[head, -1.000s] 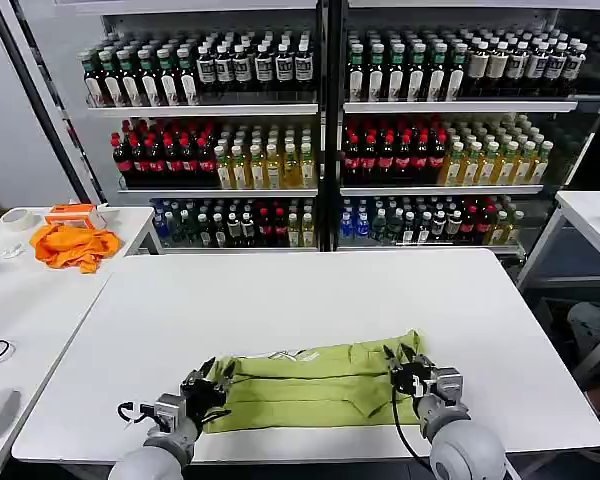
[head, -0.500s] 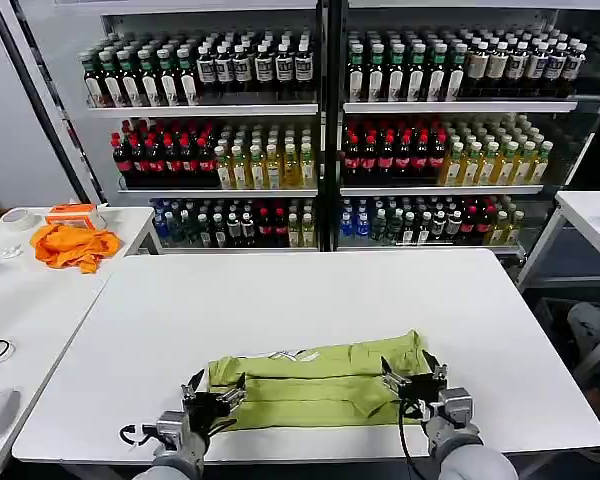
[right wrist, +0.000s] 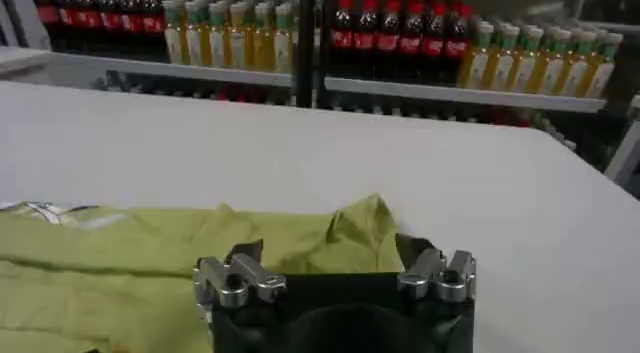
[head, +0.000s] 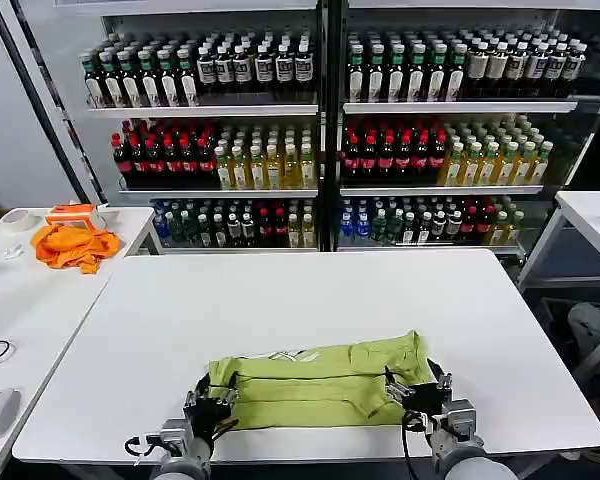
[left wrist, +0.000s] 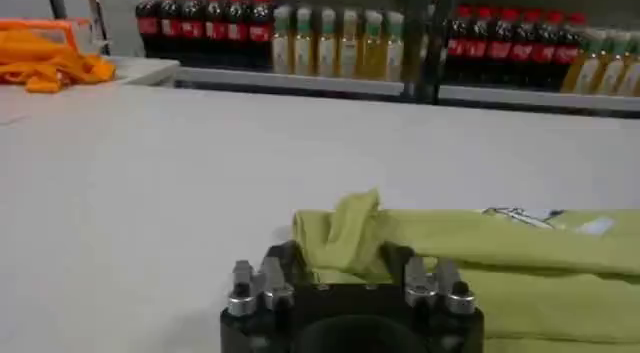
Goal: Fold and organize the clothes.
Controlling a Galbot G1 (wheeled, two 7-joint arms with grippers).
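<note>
Both tools have moved back toward the near bench edge since the earlier frames, and they are still at the ends of the shirt. Left tool is now at the shirt's left end, right tool at its right end, both low over the bench.

In the left wrist view the left tool has a raised fold of the shirt between its fingers; I cannot tell if it touches them. In the right wrist view the right tool is open, with a bump of the shirt just in front of it, and it grips nothing.

The shirt lies folded into a long band across the near part of the bench, label up near its far edge. An orange cloth lies on a side bench at left. Shelves of bottles stand behind.
</note>
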